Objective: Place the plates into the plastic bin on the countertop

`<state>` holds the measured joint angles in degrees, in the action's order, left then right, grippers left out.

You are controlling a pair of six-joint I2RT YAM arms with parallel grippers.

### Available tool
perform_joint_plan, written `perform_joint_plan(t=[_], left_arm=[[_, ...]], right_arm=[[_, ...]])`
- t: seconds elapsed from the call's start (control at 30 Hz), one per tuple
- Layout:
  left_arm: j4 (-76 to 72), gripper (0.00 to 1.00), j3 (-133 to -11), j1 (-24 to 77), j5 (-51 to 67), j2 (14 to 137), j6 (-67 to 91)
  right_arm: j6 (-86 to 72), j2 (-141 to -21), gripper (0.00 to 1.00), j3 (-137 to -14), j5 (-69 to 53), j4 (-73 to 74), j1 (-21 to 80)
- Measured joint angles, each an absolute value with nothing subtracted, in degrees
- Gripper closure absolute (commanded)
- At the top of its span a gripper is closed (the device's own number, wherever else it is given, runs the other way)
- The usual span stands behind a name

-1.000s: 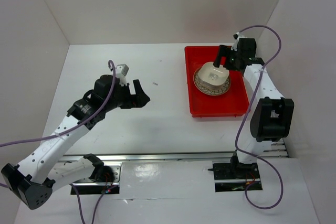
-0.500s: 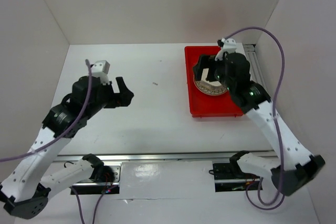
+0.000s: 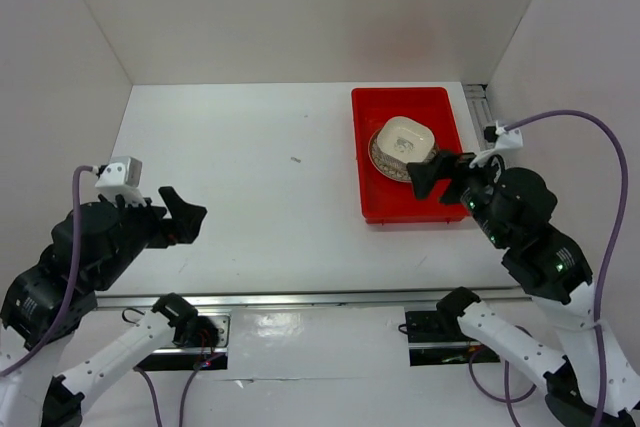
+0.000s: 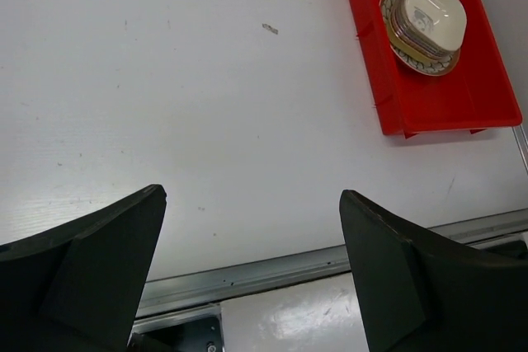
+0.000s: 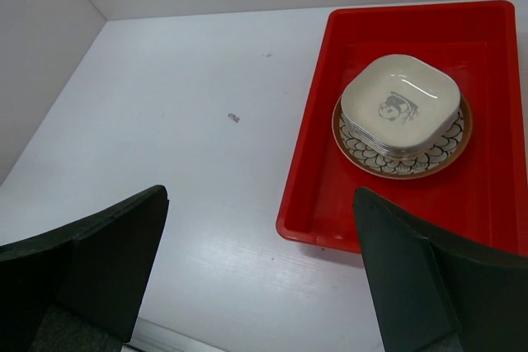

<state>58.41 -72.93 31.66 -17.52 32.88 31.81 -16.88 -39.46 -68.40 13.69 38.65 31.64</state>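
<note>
Though flecked, white countertop (image 3: 250, 177), white walls (image 3: 300, 7)

The right gripper (image 3: 424, 175) is now pulled back off the plates (image 3: 407, 137) to the near right edge of the plastic bin (image 3: 362, 175), while the left gripper (image 3: 184, 215) has withdrawn toward the countertop's (image 3: 260, 162) near left.

The left arm (image 3: 100, 237) and right arm (image 3: 515, 209) pair glossy white shells with bulky black joint housings. A lavender cable (image 3: 560, 113) loops from each wrist. The blunt, wedge-shaped jaws are matt black, and small green lights (image 3: 470, 204) glow on the right arm.
</note>
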Motion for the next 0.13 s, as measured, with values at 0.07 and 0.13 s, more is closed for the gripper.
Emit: perform_joint_plan(t=[0.07, 0.13], left_arm=[[59.9, 0.00, -73.0, 31.7, -17.8, 32.2, 31.9], [60.9, 0.00, -73.1, 31.7, -17.9, 31.9, 31.9]], right_arm=[[-16.9, -38.7, 0.00, -68.9, 13.7, 40.0, 31.6], [-16.9, -38.7, 0.00, -69.2, 13.2, 41.0, 31.6]])
